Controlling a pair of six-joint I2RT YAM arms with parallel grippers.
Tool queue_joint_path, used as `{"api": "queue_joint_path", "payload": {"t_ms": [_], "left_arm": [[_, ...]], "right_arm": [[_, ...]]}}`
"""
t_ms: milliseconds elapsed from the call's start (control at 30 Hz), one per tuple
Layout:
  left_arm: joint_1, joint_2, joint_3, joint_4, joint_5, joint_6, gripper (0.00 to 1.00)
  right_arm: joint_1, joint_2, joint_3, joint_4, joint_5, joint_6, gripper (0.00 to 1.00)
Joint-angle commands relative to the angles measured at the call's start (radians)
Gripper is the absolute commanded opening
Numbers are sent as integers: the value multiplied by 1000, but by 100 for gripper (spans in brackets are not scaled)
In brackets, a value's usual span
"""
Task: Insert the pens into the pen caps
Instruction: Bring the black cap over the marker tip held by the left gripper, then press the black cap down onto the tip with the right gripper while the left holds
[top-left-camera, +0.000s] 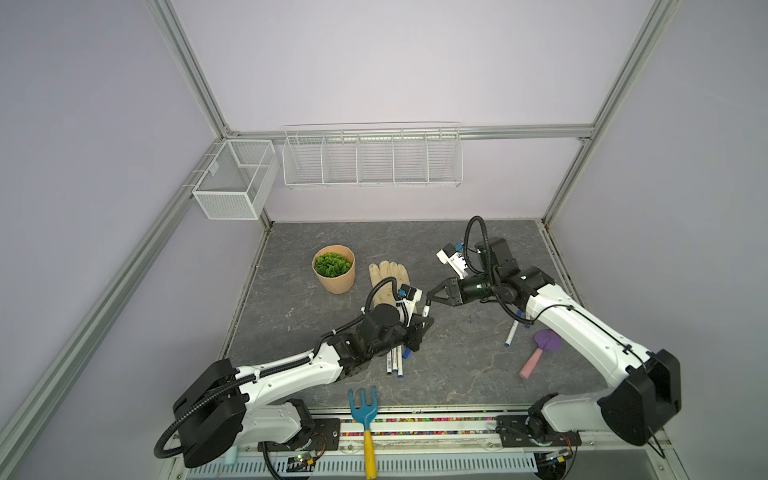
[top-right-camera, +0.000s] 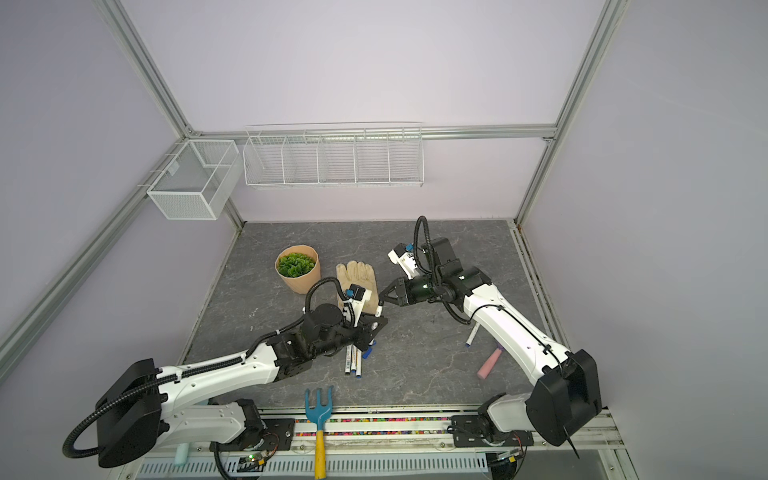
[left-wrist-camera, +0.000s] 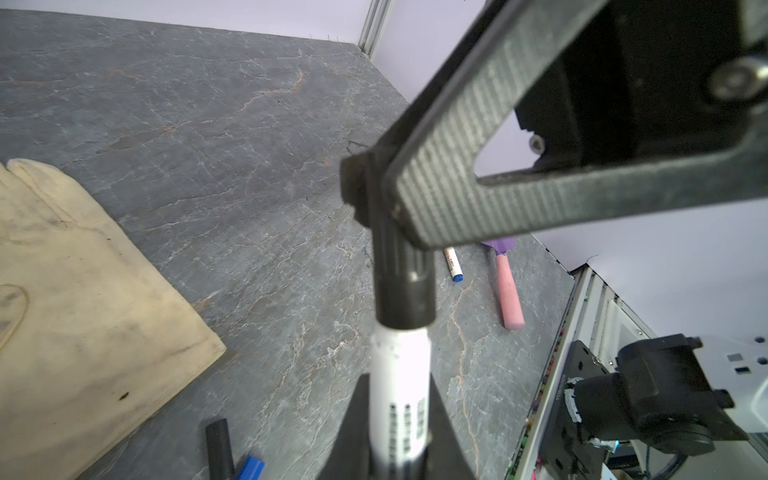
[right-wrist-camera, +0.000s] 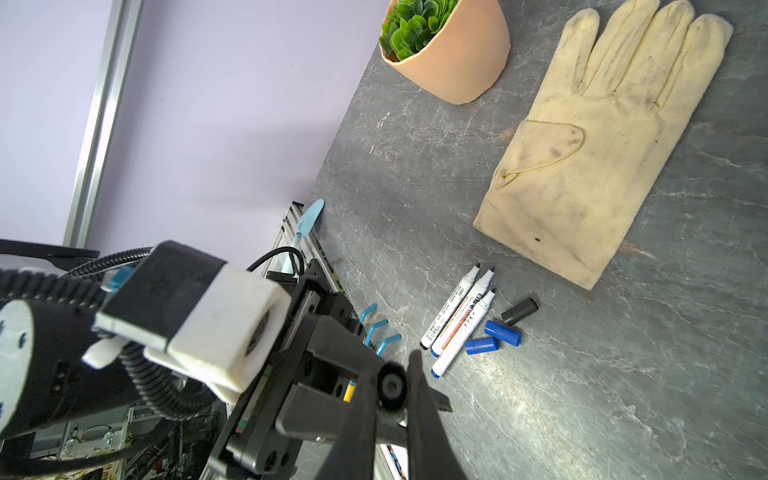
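My left gripper (left-wrist-camera: 397, 380) is shut on a white pen (left-wrist-camera: 399, 374), which stands up above the table (top-left-camera: 426, 311). A black pen cap (left-wrist-camera: 402, 286) sits over that pen's tip, and my right gripper (right-wrist-camera: 391, 374) is shut on this cap (right-wrist-camera: 391, 386). In both top views the two grippers meet mid-table, left (top-left-camera: 419, 329) below right (top-left-camera: 430, 296). Three uncapped pens (right-wrist-camera: 457, 322) lie together beside two blue caps (right-wrist-camera: 503, 332) and a black cap (right-wrist-camera: 519, 309). Another pen (top-left-camera: 511, 334) lies under the right arm.
A cream glove (top-left-camera: 388, 274) and a potted plant (top-left-camera: 334, 270) lie behind the grippers. The pink-handled purple trowel (top-left-camera: 540, 353) is at the right. A blue hand rake (top-left-camera: 365, 415) lies over the front edge. Wire baskets (top-left-camera: 372, 158) hang on the back wall.
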Motion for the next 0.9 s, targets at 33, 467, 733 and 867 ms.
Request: {"api": "queue_joint_path", "payload": {"t_ms": [33,467,733,867], "left_arm": [[56,28,119,226,-5,-38,0],[125,45,201,204,153,-35,0],[125,-23,200,95,-3,58,0],[125,-36,194,93,-43,74,0]], "right_arm": [[53,-30,-47,-215,-237,9,7],[68,-98,-117,-352,-123,-67,7],[124,-82,-122,-412,-7,-121,7],[157,-54,-123,-413,-18,-129,7]]}}
